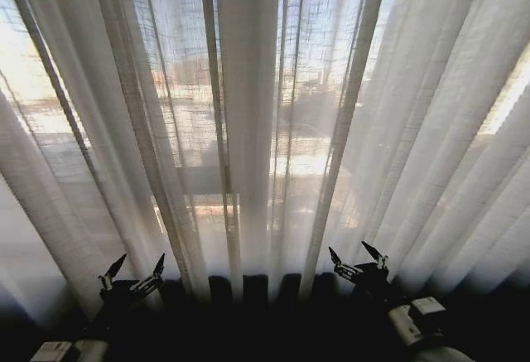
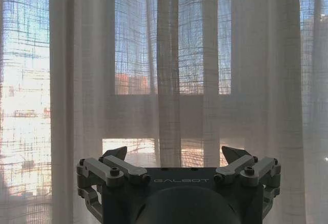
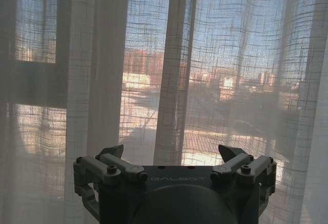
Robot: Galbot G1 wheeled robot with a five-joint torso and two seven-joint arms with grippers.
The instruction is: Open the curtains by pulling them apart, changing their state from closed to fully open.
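The sheer white pleated fabric curtains [image 1: 248, 130] hang closed across the window before you. Left gripper [image 1: 132, 272] and right gripper [image 1: 358, 259] sit low, near the central pleats, fingers spread and holding nothing. By this reading, you are at the approach step; next, each gripper needs a fold to pinch

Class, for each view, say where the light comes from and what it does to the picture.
Head view: daylight shines through the curtains, leaving the left gripper and right gripper dark silhouettes. Left wrist view: backlit fabric glows brightest at one edge. Right wrist view: dimmer, buildings visible through the weave.
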